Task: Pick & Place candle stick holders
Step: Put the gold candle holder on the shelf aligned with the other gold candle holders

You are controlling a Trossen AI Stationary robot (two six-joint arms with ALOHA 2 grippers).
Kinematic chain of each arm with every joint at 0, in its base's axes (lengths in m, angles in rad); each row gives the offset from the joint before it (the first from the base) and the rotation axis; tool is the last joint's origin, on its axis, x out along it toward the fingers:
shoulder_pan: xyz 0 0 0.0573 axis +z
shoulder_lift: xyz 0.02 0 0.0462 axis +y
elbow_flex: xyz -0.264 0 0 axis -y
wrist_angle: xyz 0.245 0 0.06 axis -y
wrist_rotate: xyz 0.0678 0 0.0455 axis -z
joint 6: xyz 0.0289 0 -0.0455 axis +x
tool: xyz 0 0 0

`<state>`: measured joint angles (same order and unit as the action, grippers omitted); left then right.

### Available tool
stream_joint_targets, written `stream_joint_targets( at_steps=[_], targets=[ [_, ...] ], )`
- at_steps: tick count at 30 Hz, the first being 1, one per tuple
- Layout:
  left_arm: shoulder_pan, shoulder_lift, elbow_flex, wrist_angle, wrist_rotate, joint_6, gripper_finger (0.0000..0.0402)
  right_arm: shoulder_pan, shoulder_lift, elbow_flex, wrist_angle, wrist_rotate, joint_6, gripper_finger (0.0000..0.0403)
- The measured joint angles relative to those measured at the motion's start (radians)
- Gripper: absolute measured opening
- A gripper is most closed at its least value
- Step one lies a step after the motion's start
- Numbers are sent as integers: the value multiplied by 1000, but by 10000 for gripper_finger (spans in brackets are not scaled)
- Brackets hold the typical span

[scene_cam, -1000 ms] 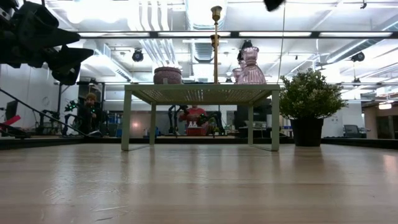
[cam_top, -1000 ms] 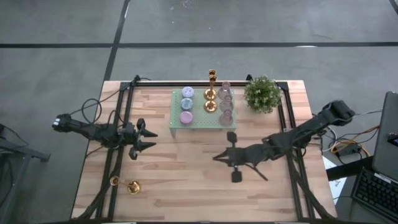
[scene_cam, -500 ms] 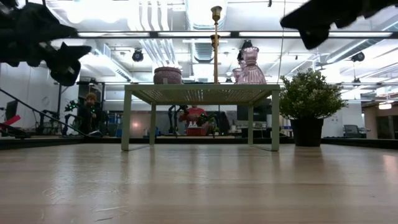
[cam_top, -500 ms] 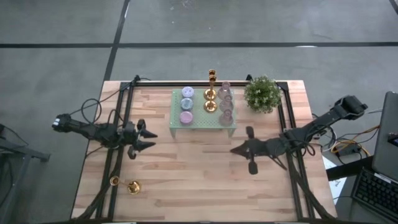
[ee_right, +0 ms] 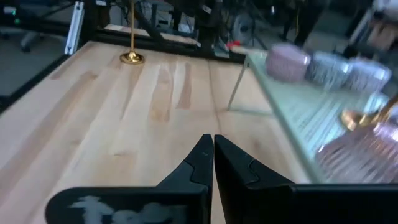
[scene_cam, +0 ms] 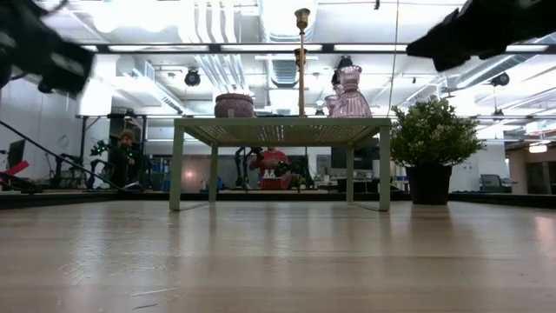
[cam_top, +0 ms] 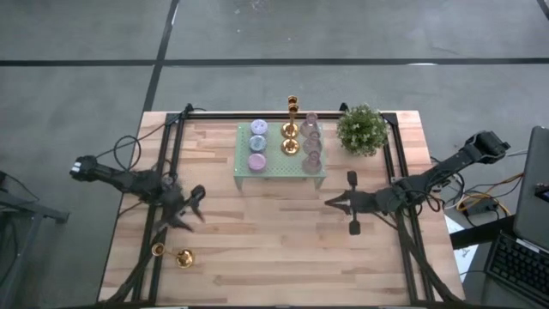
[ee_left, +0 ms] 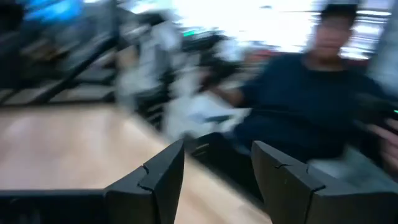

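A tall gold candle stick holder stands upright on its round base at the table's near left; it also shows in the right wrist view. More gold holders stand on a small green stand at the far middle, one tall. My left gripper is open and empty over the table's left part, between the stand and the near-left holder; its fingers stand apart. My right gripper is shut and empty, right of centre, pointing toward the table's left.
Squat lilac and blue candles and pink glass pieces share the green stand. A potted plant stands at the far right. Black frame rails run along both table sides. A person shows beyond the table.
My left gripper has swung toward the table's near edge, toward the near-left gold holder, and turned. My right gripper has drawn back toward the table's right edge. The holders have stayed in place.
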<state>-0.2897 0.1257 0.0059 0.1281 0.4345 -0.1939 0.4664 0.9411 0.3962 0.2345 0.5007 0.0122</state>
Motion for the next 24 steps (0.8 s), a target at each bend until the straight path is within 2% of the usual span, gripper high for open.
stream_joint_targets(
  at_steps=[4, 8, 12, 14, 19, 24],
  targets=[
    [0, -1, 3, 54, 206, 108, 193, 0, -11, 0, 2, 0, -115, 8],
    [0, 0, 4, 44, 236, 181, 193, 0, -11, 4, 5, 0, -151, 8],
    [0, 2, 3, -70, 238, 269, 193, 0, -5, 4, 3, -2, -135, 8],
    [0, 12, 4, -67, 269, 278, 193, 0, -1, 4, 3, -2, -143, 8],
    [0, 16, 3, -64, 444, 193, 193, 0, 10, 4, 5, -3, -140, 9],
    [0, 17, 2, -86, 652, 210, 193, 0, 10, 4, 4, -3, -149, 9]
  ],
)
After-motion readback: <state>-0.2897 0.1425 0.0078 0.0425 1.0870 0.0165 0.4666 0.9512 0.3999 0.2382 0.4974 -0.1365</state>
